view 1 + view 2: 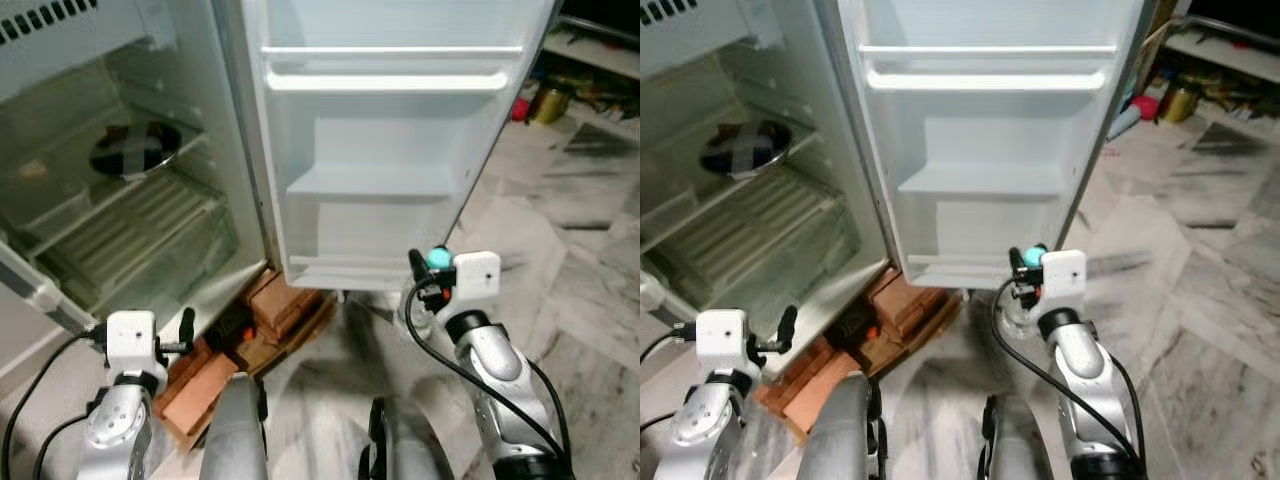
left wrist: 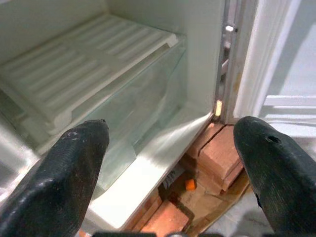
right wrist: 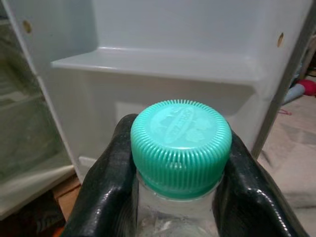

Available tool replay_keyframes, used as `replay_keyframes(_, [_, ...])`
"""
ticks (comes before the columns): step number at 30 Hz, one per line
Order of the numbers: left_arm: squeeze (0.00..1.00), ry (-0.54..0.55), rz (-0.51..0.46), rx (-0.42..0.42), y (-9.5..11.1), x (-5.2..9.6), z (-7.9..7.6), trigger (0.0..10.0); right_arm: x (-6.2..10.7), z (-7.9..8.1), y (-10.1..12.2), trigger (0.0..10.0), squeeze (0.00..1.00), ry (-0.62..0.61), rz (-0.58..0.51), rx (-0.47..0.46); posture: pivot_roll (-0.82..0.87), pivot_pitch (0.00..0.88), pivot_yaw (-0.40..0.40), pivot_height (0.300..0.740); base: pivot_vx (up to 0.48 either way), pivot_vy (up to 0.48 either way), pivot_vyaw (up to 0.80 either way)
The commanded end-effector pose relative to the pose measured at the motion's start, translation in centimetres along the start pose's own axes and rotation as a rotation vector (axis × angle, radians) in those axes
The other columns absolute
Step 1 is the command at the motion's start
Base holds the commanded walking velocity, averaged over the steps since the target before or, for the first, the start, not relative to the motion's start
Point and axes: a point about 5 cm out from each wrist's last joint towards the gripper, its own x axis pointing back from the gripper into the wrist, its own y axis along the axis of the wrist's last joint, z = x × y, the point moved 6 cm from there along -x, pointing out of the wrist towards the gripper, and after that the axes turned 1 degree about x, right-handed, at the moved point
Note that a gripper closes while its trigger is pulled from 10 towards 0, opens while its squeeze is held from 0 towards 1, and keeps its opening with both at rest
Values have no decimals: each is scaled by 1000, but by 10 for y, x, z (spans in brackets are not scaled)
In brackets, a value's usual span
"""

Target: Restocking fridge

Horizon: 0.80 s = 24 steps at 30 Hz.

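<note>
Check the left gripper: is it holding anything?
No, the left gripper is open with nothing between its black fingers.

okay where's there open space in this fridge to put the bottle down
The right gripper holds the teal-capped bottle facing the open door. The door's middle shelf and lower rack are bare. Inside the fridge, the ribbed cover above the crisper is free; the wire shelf above holds a round steel dish.

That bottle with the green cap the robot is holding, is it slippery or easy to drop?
Probably a bit slippery: the bottle is clear, smooth plastic, gripped just under its ribbed cap by the right end effector. Held that high, it may swing. Contents can't be judged.
</note>
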Motion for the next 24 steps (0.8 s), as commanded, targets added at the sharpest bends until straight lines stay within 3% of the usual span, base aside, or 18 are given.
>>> replay_keyframes(1, [0,-8,-15,-10,6,-2,-1,10000,-3,-1,9,10000,0,2,-36,13,-36,121,7,615,0,0,0])
replay_keyframes(15, [0,-55,-45,9,14,-4,-9,10000,-8,3,15,10000,0,28,-57,47,-37,120,13,615,20,0,0])
replay_keyframes(24, [0,-68,-45,16,14,-5,-11,10000,-10,6,18,10000,0,39,-74,62,-41,120,14,615,300,0,0])
